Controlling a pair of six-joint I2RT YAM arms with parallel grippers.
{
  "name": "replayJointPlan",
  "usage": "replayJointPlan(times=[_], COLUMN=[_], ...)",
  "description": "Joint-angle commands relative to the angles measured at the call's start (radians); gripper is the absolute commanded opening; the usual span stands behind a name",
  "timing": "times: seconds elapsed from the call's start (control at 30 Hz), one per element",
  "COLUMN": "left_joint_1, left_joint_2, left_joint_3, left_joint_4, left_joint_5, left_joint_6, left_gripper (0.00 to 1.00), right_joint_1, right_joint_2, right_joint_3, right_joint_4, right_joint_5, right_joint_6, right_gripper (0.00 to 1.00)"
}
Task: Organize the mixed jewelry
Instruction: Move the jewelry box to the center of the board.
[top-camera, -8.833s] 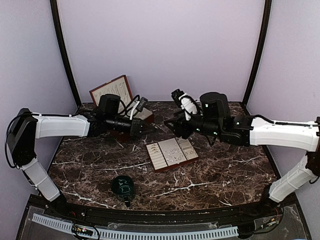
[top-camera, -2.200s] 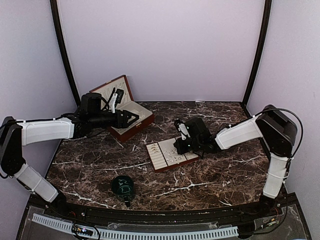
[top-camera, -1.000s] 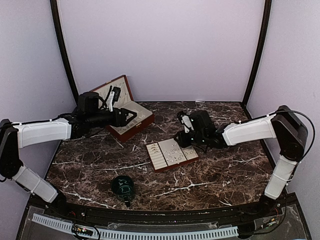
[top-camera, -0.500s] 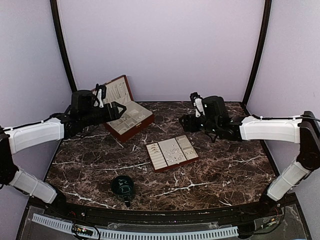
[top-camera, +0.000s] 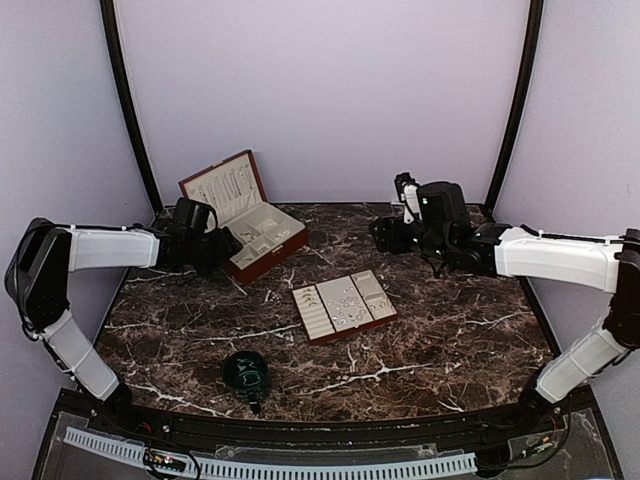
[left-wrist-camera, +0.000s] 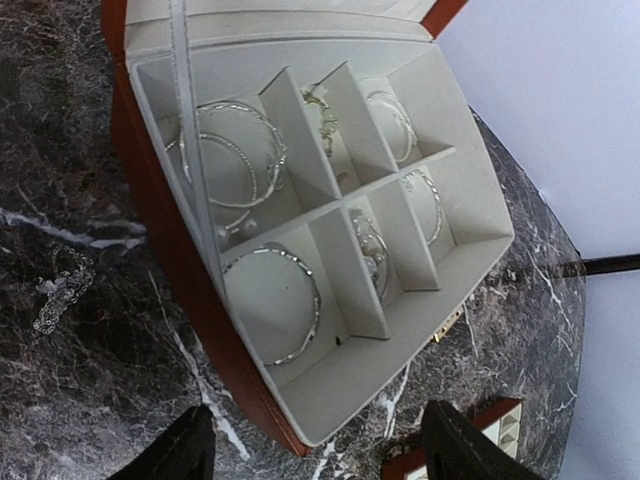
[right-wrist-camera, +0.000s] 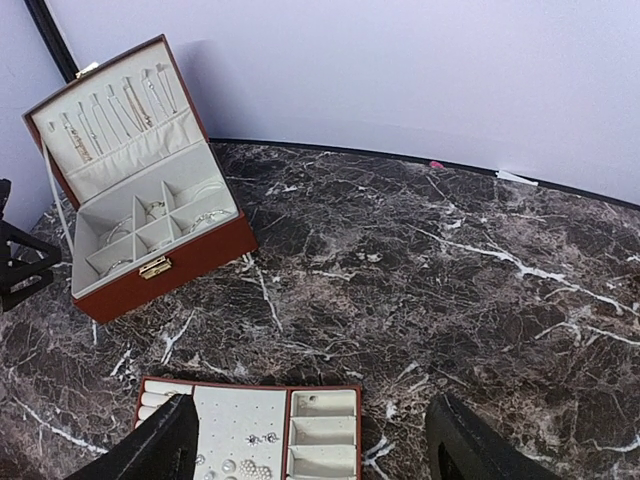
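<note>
The mixed jewelry is in two places. Silvery bracelets (left-wrist-camera: 272, 300) lie in the cream compartments of the open red-brown box (top-camera: 262, 232), and small earrings (right-wrist-camera: 255, 465) sit on the flat tray (top-camera: 345, 330) at mid-table. A thin chain (left-wrist-camera: 58, 290) lies loose on the marble left of the box. My left gripper (top-camera: 228, 247) hovers open over the box's front corner, its fingers (left-wrist-camera: 185, 452) holding nothing. My right gripper (top-camera: 380, 236) is open and raised behind the tray, nothing between its fingers (right-wrist-camera: 150, 450).
A dark green cup (top-camera: 245, 371) stands near the front edge, left of centre. The box lid (right-wrist-camera: 110, 105) stands upright with several chains pinned inside. Dark marble (right-wrist-camera: 430, 270) stretches between box and tray. Purple walls close in the back and sides.
My right gripper has opened and lifted back from the tray's rear edge. My left arm has drawn back toward the left, with its gripper now at the box's near left side.
</note>
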Motion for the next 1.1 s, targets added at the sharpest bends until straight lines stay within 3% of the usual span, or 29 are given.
replayJointPlan(times=[0.0, 0.47, 0.57, 0.77, 1.07], left_joint_1=[0.007, 0.027, 0.03, 0.037, 0.042], left_joint_2=[0.026, 0.183, 0.204, 0.212, 0.143], left_joint_3=[0.086, 0.181, 0.183, 0.183, 0.111], left_joint_4=[-0.077, -0.178, -0.177, -0.197, -0.263], left_joint_5=[-0.089, -0.095, -0.095, -0.101, -0.137], left_joint_6=[-0.066, -0.035, -0.023, -0.002, 0.061], left_gripper=[0.73, 0.69, 0.63, 0.42, 0.29], right_joint_1=[-0.007, -0.011, -0.012, -0.012, -0.012], right_joint_2=[-0.007, -0.02, -0.018, -0.026, -0.062], right_joint_3=[0.028, -0.002, -0.002, -0.007, -0.039], right_joint_4=[-0.018, -0.01, -0.008, -0.012, -0.015], right_joint_5=[-0.016, -0.035, -0.034, -0.023, -0.007], right_joint_6=[0.013, 0.056, 0.062, 0.07, 0.092], right_gripper=[0.79, 0.78, 0.78, 0.78, 0.78])
